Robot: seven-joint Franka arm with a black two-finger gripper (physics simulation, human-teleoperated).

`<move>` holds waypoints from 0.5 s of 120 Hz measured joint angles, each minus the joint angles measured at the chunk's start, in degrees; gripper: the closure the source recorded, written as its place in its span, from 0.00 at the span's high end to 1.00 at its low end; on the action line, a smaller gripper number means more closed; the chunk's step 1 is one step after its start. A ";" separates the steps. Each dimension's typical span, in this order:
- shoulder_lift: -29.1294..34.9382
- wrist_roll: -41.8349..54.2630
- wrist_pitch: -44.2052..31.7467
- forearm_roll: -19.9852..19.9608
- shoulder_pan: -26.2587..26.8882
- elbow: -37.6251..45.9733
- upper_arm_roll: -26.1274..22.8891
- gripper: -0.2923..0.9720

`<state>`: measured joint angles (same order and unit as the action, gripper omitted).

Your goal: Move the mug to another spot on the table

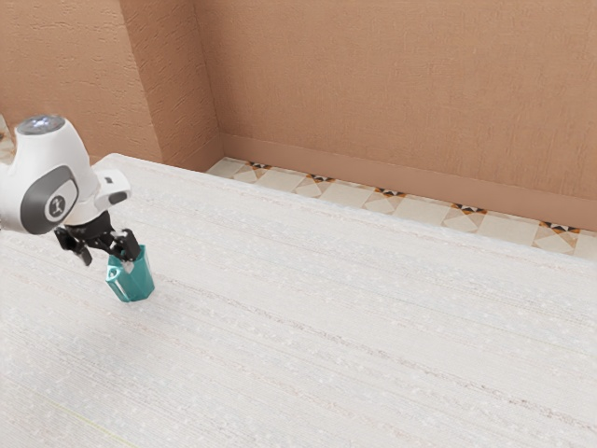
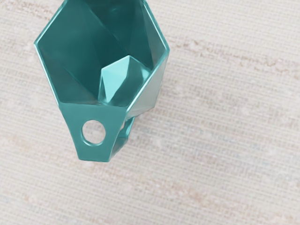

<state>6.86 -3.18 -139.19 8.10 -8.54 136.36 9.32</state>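
Hovering gripper (image 1: 107, 250) over teal mug (image 1: 131, 278); grip state unclear; white table (image 1: 354, 317) around, wall (image 1: 392, 84) well apart.

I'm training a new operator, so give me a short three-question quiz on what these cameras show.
1. True or false: the mug is red.
2. In the exterior view the mug appears near: A the left edge, B the right edge, C the far wall.
3. Fill in: the hole in the mug's handle is ___ in shape.
Key: 1 false, it is teal; 2 A; 3 round.
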 joint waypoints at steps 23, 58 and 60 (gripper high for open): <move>-2.93 -1.94 -4.40 -0.02 -1.38 -0.22 0.06 0.64; -8.32 -1.75 -9.05 -0.10 -4.52 -0.25 0.00 0.58; -8.64 -1.71 -9.48 -0.10 -4.68 -0.26 0.00 0.58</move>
<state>-1.78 -4.89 -148.67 8.00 -13.23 136.10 9.32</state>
